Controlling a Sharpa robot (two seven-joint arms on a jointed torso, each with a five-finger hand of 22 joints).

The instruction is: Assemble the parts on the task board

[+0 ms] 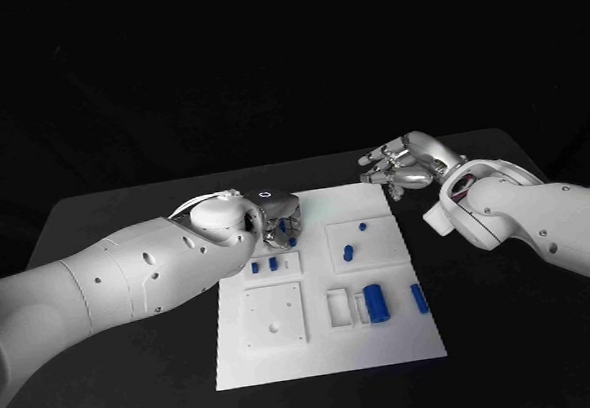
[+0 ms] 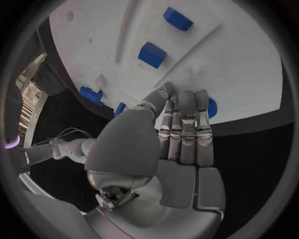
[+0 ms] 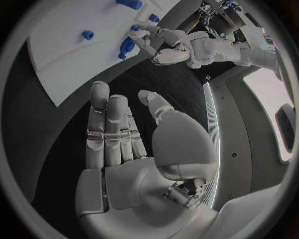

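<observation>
Now the left hand point(image 1: 277, 218) is hovering over the board's point(image 1: 400, 342) eleven o'clock corner, fingers point(image 2: 187, 124) straight, empty, touching a blue part point(image 2: 212, 107); the right hand point(image 1: 409, 163) is waiting open at one o'clock.

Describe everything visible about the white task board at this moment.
The white task board, a flat rectangular matte plate, lies on the black table between the arms. Its surface carries raised square blocks and shallow recesses. Small blue parts lie or stand across it, mostly cylindrical, some blocky. The left hand hovers over its far left corner by a blue part; whether it touches is unclear. The right hand stays off its far right corner.
</observation>
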